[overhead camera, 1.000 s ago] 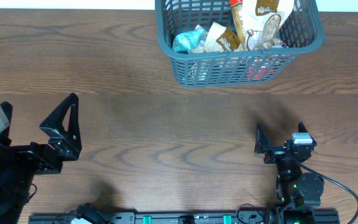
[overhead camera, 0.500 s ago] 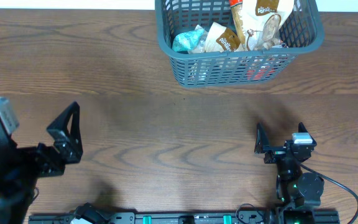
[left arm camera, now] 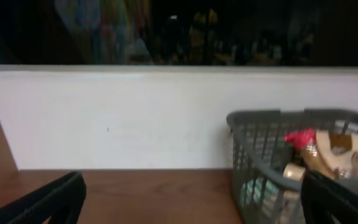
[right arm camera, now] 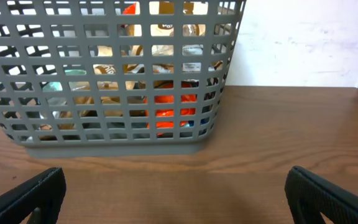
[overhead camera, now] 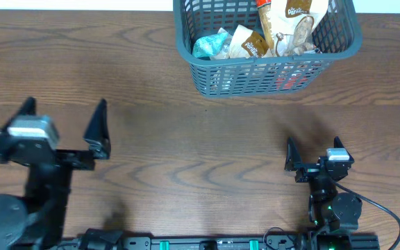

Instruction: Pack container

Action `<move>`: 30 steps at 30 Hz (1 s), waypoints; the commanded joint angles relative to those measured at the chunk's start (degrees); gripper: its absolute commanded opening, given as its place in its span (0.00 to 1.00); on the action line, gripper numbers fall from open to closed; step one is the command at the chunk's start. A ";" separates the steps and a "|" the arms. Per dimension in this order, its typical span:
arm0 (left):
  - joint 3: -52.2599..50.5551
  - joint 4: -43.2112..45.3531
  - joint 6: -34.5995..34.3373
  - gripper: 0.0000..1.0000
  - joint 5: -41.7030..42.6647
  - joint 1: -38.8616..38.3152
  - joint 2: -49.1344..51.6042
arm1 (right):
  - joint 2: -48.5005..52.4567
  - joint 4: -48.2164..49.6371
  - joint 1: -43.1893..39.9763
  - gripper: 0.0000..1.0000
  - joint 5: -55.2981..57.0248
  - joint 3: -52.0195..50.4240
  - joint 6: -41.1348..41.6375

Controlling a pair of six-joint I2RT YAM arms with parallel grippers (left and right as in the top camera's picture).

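A: What is the table [overhead camera: 186, 139] made of?
B: Brown wood with wavy grain. It is smooth and a little shiny.
A: And the basket [overhead camera: 255, 82]?
B: Grey-blue plastic — dull, not glossy. The snack packets [overhead camera: 250, 43] inside are crinkly, shiny wrap. The wall [left arm camera: 135, 118] behind looks white, smooth and matt.

Brown wood-grain table [overhead camera: 186, 139] backs onto a plain white wall [left arm camera: 117, 118].
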 commanded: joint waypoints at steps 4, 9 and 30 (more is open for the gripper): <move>-17.59 8.37 3.21 0.99 3.58 2.32 -7.76 | -0.39 -0.31 0.42 0.99 0.26 -0.11 -0.68; -27.87 14.86 3.21 0.98 3.56 4.33 -13.40 | -0.39 -0.31 0.39 0.99 0.26 -0.11 -0.68; -49.90 27.61 2.58 0.99 3.56 7.58 -29.75 | -0.39 -0.31 0.42 0.99 0.26 -0.11 -0.68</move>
